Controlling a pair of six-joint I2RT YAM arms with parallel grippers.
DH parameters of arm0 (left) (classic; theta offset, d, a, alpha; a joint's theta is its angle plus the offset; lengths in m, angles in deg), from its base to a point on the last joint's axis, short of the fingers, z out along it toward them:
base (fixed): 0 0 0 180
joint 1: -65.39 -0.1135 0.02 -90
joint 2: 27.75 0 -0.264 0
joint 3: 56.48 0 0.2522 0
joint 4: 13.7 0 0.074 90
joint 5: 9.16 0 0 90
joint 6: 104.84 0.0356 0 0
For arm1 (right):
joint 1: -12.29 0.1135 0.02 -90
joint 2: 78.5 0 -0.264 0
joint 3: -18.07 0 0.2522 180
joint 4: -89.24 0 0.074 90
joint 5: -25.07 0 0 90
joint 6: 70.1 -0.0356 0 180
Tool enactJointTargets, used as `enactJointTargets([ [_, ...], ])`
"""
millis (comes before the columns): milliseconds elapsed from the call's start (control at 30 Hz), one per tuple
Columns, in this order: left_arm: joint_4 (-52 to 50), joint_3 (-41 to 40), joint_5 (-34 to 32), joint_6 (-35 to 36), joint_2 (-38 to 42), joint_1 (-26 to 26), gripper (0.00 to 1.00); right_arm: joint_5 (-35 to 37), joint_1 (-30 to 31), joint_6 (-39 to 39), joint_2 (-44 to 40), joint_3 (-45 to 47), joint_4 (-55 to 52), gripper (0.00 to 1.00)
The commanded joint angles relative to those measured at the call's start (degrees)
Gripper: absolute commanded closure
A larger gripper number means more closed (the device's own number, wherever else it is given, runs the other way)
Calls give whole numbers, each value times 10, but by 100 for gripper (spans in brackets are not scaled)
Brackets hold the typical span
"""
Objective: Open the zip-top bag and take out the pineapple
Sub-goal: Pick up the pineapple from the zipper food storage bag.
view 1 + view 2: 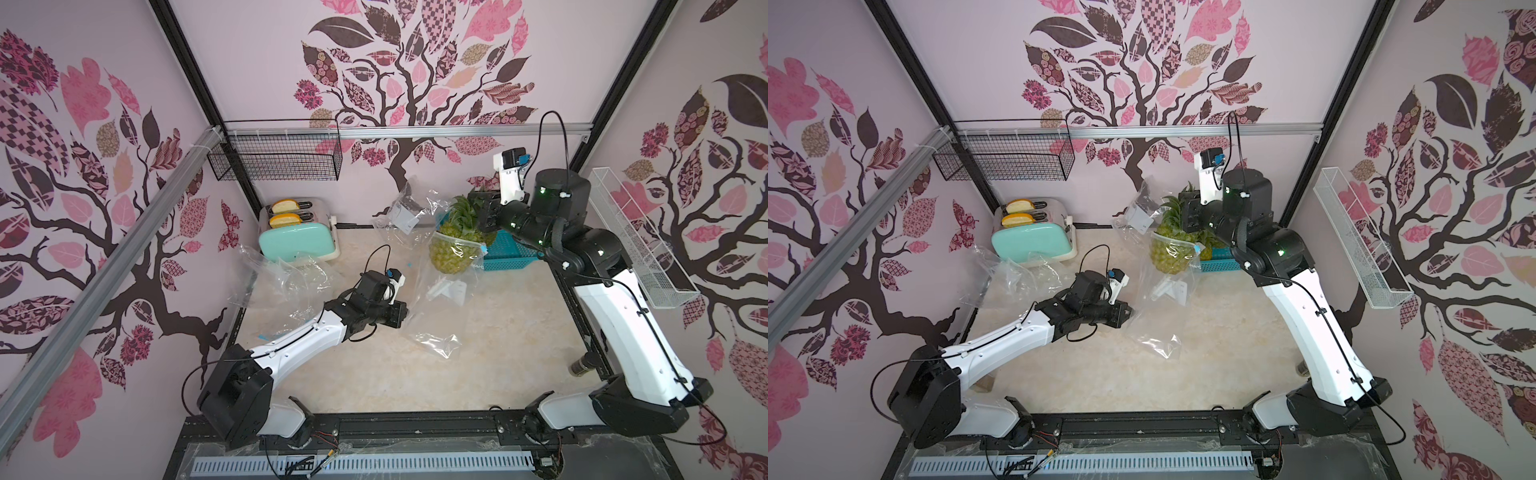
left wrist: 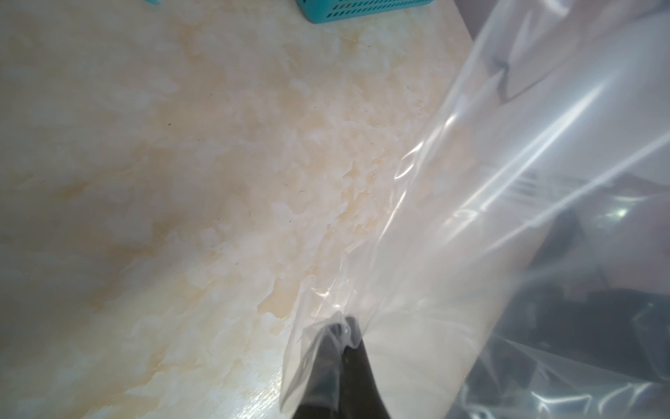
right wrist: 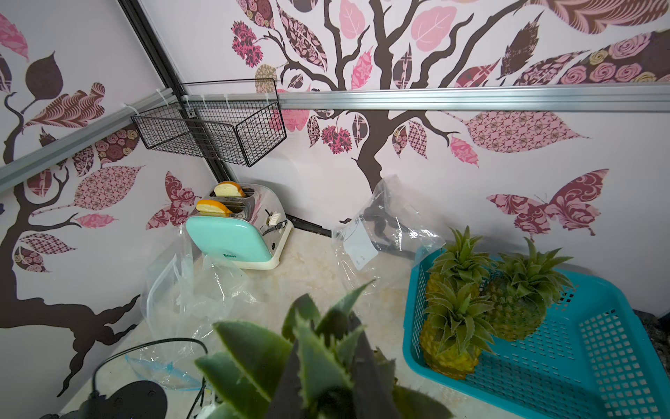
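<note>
Aloft, right gripper [image 1: 476, 212] clamps the leafy crown of the yellow-green pineapple [image 1: 455, 226] while left gripper [image 2: 342, 335] pinches the clear plastic zip-top bag [image 1: 419, 303]

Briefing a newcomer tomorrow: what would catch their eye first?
The pineapple held up at back right, gripped by its crown in the right claw, its body inside a clear zip-top bag. The left claw pinches that bag's lower corner, mid-table. More pineapples sit in a teal basket behind.
</note>
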Motion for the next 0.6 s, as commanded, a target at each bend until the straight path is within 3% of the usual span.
enactJointTargets([
  [0, -66, 7, -92, 4, -36, -1, 100, 50, -1, 24, -39, -47, 79, 100],
  [233, -29, -3, -142, -29, -42, -1, 100, 101, 0, 11, -65, -27, 82, 100],
  [400, 99, -64, -105, -36, 49, 1, 100, 119, 0, 0, -63, 4, 84, 100],
  [567, 131, -99, -145, -6, 136, 18, 100, 162, 0, -18, -59, 28, 99, 100],
])
